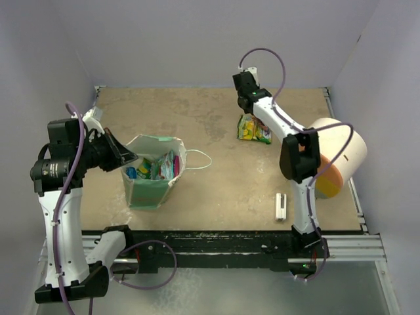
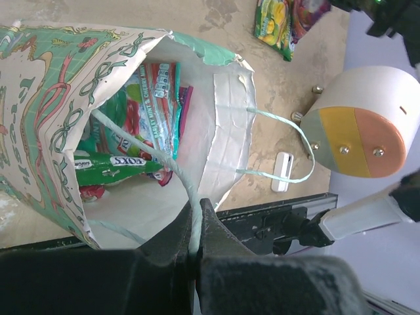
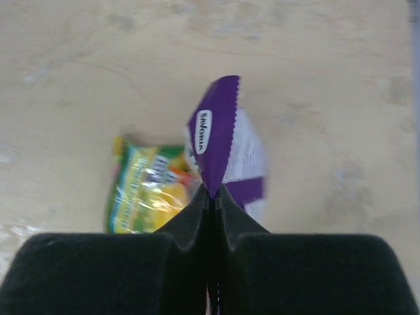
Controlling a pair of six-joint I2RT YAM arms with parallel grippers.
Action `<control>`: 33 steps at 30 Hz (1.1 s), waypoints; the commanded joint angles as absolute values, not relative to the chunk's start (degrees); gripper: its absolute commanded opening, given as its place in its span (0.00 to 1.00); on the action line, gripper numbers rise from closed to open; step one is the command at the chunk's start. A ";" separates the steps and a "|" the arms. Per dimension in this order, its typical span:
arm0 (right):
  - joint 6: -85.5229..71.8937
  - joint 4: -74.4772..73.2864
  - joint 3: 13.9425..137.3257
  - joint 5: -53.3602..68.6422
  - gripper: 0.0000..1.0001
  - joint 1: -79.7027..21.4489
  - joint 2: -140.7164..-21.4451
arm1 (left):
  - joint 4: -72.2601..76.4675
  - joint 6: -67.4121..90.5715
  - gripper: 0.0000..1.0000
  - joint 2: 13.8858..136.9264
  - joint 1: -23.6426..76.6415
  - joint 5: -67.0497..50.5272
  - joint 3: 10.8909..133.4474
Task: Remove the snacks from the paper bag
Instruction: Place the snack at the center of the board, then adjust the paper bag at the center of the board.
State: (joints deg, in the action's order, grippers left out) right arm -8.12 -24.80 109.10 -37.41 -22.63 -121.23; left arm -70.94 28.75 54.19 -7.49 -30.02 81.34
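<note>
Left gripper [image 2: 197, 220]: closed tight on the string handle [image 2: 141, 147] of the paper bag [image 2: 39, 98]; we see the thin white string run from between the black fingers up into the bag's mouth.
Left arm: rises from its base at the near left, elbow high, wrist turned right so the gripper sits at the bag's left rim.
Right gripper [image 3: 211, 197]: pinched shut on the serrated edge of the purple packet [image 3: 220, 131]; we cannot tell whether the packet's far end touches the table [image 1: 197, 125].
Right arm: stretched from the near right to the far side, gripper pointing down.
Paper bag: stands upright on the near left of the table, mouth open; mint-green printed paper outside, plain white inside, creased walls.
Handles: two; the second handle [image 2: 289, 125] loops free on the right side.
Packets in the bag [image 2: 154, 92]: flat, glossy, green with white lettering, red and pink; we count at least three, but they overlap too much for an exact count.
Yellow-green packet [image 3: 147, 190]: one, glossy and crinkled, lying flat on the far table right of centre, just left of the purple packet.
Packets outside the bag: two.
Table: one, a matt, mottled tan board.
White stick [image 1: 281, 206]: one, small, on the near right.
Cream cylinder [image 1: 338, 157]: one, on its side at the right edge, end face yellow and orange.
</note>
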 commanded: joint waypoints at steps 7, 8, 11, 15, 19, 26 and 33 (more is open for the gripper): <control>-24.14 -34.67 121.20 -6.91 0.77 -25.45 -125.31 | -68.99 28.51 0.00 54.67 -7.64 -29.76 83.74; -24.57 -33.56 119.28 -3.50 0.78 -25.21 -123.10 | -68.66 28.62 0.00 54.67 -7.70 -29.83 83.77; -24.18 -30.40 113.62 6.43 0.81 -25.05 -116.70 | -67.74 28.52 0.00 54.76 -7.65 -29.72 83.59; -23.73 -27.79 106.18 18.39 0.83 -25.27 -109.89 | -66.70 28.40 0.00 54.97 -7.68 -29.00 83.43; -28.52 -24.65 97.28 29.20 0.83 -26.15 -106.38 | -65.35 28.75 0.00 55.10 -7.65 -27.87 83.01; -28.66 -25.31 92.31 29.20 0.77 -34.52 -107.20 | -62.94 30.95 0.00 55.88 -7.64 -26.03 83.01; -39.65 -16.39 88.51 33.26 0.62 -43.20 -111.94 | -63.28 30.49 0.00 59.47 -7.70 -23.56 87.27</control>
